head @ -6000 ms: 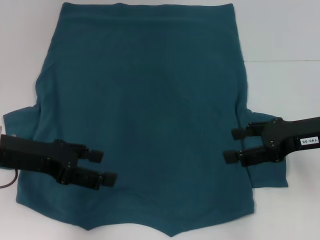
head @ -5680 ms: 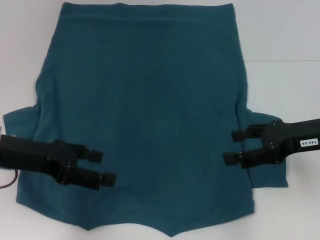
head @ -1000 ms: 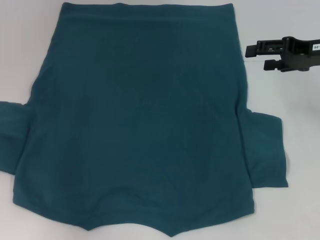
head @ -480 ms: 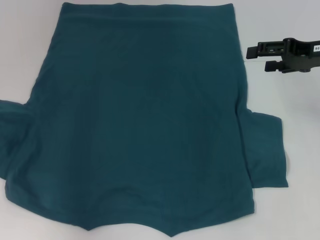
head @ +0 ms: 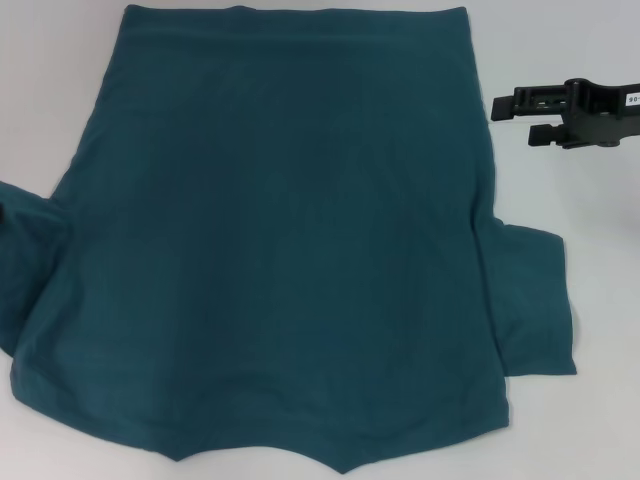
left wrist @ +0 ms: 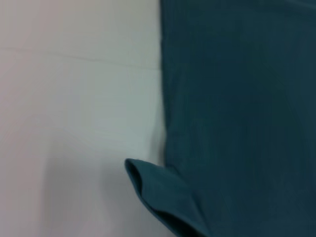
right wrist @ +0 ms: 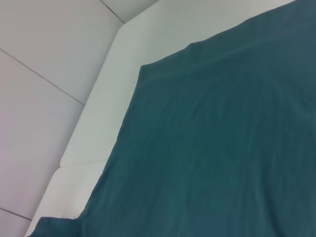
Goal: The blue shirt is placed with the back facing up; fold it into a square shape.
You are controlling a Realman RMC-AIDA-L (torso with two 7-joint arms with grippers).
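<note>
At the upper right of the head frame, I am hovering the right pincer (head: 512, 117), prongs spread and empty, just beside the blue shirt (head: 280, 240), which is lying flat, filling the white counter (head: 560, 420). The left pincer is not showing, but I am pinching the sleeve end with it and folding it inward.

Right arm reaching in from the right edge of the head view, level, black right gripper (head: 512, 117) pointing toward the robot's left, its two fingers (head: 514, 101) parted with a clear gap, nothing between them, left arm out of head view
</note>
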